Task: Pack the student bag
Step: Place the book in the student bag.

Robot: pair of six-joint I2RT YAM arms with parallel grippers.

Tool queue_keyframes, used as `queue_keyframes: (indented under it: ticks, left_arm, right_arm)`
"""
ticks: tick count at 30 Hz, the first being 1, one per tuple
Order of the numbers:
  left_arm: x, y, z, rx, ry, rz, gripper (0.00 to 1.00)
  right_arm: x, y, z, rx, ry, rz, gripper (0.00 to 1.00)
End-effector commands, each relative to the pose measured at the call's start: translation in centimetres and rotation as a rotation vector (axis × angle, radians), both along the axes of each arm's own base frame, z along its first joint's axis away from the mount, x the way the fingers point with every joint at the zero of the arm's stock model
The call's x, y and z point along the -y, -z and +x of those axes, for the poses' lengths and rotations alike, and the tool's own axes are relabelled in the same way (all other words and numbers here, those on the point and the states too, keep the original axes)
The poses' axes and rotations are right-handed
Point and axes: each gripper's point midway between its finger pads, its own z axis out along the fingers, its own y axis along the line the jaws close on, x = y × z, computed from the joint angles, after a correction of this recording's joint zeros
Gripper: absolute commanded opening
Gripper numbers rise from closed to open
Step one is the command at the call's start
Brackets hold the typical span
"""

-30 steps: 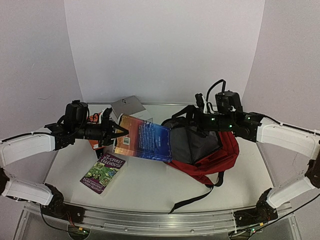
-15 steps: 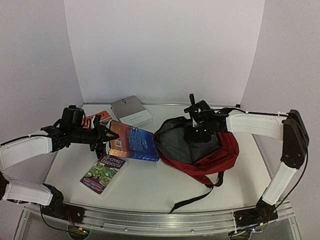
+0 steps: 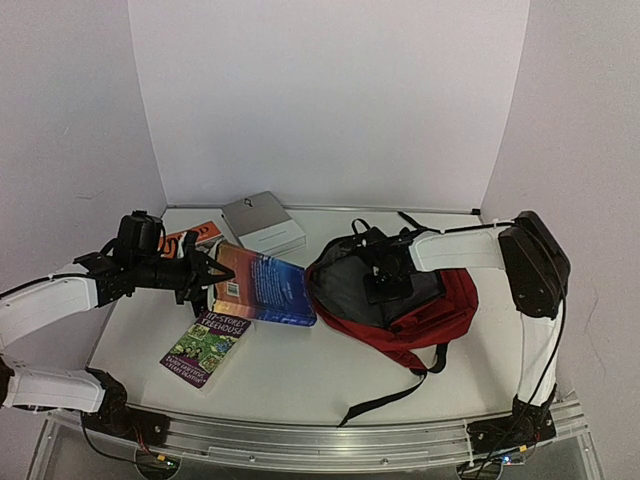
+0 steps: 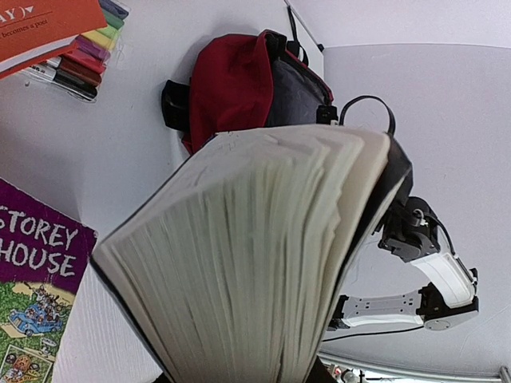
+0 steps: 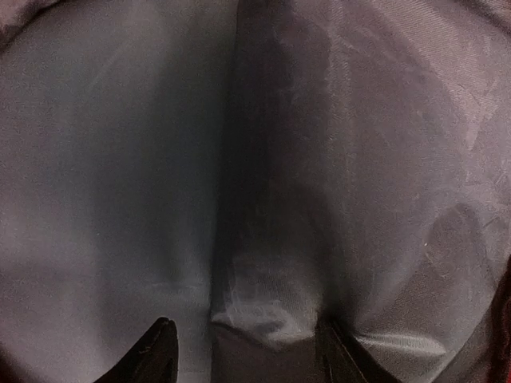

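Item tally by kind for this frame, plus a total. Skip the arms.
books: 3 (blue book, purple Treehouse book, orange book)
marker pack: 1
grey box: 1
red backpack: 1
Total: 6

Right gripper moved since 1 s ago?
Yes. Against the unmoved purple book, the right gripper came nearer and left, from the student bag's far rim into its mouth.
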Motion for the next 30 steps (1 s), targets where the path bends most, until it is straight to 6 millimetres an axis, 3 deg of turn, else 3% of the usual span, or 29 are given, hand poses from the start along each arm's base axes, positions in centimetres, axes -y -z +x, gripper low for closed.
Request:
queue_keyframes:
  ticks: [1,7,11,15,17,20,30]
  left_arm:
    - [0.8,-5.9,0.0,0.190,0.050,-0.126,0.00]
    - [0.7,-6.2,-0.3,0.196,0.054,-0.125,0.00]
    - [0.6,-6.3,-0.4,0.199,0.052,-0.122,0.00]
    - [0.6,-6.5,-0.6,0.206,0.061,-0.124,0.00]
    - [0.7,-7.0,-0.7,0.218,0.072,-0.124,0.00]
    - [0.5,-7.6,-0.6,0.225,0.076,-0.093,0.00]
    - [2.5,-11.5,-1.0,0.285,0.121,-0.177,0.00]
  right_arm:
    - [1.8,0.5,1.0,0.041,0.044,-0.124,0.58]
    - [2.9,2.6,0.9,0.030,0.057,-0.202,0.47]
    - [3.3,3.7,0.7,0.017,0.064,-0.225,0.31]
    - [3.3,3.1,0.8,0.035,0.074,-0.211,0.10]
    - [3.0,2.1,0.9,0.051,0.078,-0.182,0.01]
    - [1.8,-0.1,1.3,0.082,0.077,-0.088,0.00]
    - [-5.3,-11.5,0.1,0.150,-0.025,0.485,0.00]
